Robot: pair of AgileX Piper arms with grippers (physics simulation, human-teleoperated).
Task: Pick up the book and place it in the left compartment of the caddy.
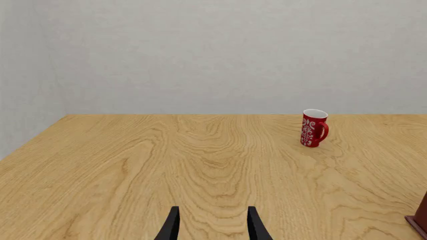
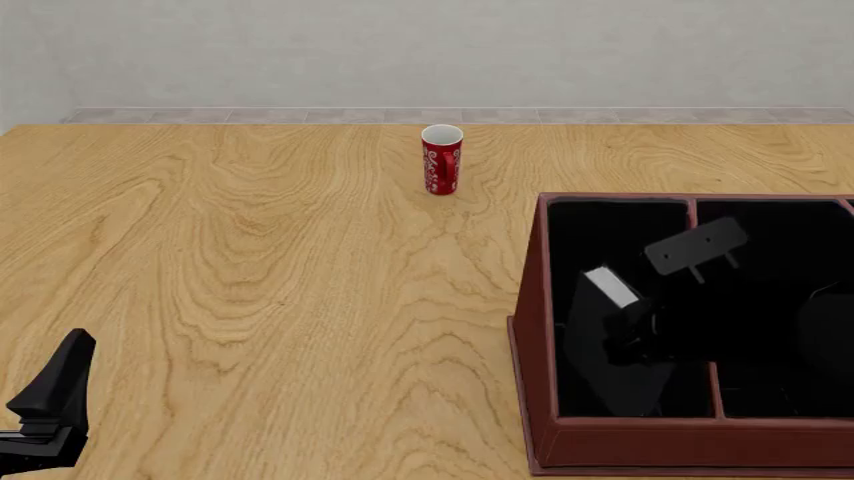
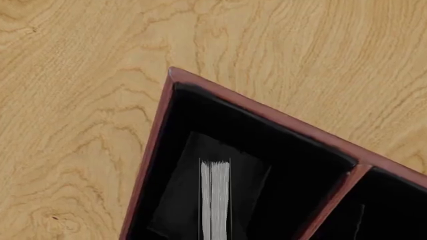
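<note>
The dark red-brown caddy (image 2: 531, 330) stands at the front right of the table; a corner of it shows in the left wrist view (image 1: 420, 218). My right gripper (image 2: 630, 330) reaches down into its long left compartment (image 2: 601, 225). It holds the black book (image 2: 611, 288), white page edges up, tilted inside that section. In the right wrist view the book (image 3: 215, 197) sits centred low inside the left compartment (image 3: 267, 137), within the caddy's rim (image 3: 152, 150). The black fingers blend into the lining. My left gripper (image 1: 213, 231) is open and empty at the table's front left (image 2: 47, 398).
A red mug with a white pattern (image 2: 442, 160) stands upright at the back middle of the table, also seen in the left wrist view (image 1: 313, 128). A crossbar (image 2: 707, 320) separates the caddy's right sections from the left one. A grey wall stands behind the table.
</note>
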